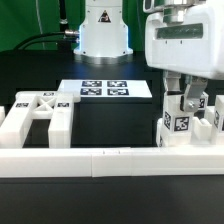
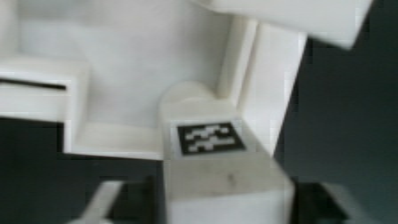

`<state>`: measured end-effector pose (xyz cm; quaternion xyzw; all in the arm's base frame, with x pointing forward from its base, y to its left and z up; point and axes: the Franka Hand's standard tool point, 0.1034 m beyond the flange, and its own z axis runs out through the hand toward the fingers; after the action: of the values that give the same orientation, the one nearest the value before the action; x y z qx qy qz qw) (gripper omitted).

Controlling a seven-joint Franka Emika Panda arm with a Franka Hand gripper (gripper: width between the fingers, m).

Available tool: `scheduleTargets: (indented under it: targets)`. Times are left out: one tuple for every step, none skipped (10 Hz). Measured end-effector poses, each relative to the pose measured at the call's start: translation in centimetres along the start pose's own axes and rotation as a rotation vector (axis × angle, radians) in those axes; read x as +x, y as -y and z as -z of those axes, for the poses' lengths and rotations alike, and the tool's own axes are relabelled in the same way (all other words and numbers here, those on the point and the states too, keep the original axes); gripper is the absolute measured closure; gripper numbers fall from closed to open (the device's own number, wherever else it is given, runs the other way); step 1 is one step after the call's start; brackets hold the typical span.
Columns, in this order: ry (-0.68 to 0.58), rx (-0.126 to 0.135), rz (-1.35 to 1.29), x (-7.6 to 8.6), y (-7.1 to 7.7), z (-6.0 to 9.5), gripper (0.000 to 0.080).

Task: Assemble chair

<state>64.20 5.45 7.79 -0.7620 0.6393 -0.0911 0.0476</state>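
border wall (image 1: 100,160) runs close under tagged leg (image 1: 181,124); hand (image 1: 186,102) straddles it, grip unclear.

Marker board (image 1: 104,89) btwn chair part (image 1: 40,115) & chair legs (image 1: 182,126); wall (image 1: 100,160) before.

At three o'clock the chair parts (image 1: 172,138) were glossy white with black-and-white square tags (image 2: 210,137); the marker board (image 1: 68,90) was white, the table (image 1: 110,125) black.

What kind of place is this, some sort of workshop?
Most likely a robotics lab test bench: a white robot arm stands at a black table, a marker board of square tags lies flat, and glossy white chair parts sit behind a low border wall.
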Motion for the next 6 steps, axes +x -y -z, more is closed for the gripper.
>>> scheduleTargets:
  targets:
    - [0.0,0.0,0.061,0.18,-0.03,-0.01,0.0263]
    - [-0.003,-0.003,0.165,0.19,-0.08,-0.04,0.0263]
    - [-0.003,-0.003,0.299,0.1,-0.07,-0.05,0.0176]
    - [-0.004,-0.001,0.439,0.34,-0.05,-0.04,0.0176]
    - [-0.005,-0.001,0.519,0.63,-0.05,-0.05,0.0154]
    - [-0.01,0.003,0.617,0.83,-0.02,-0.08,0.0154]
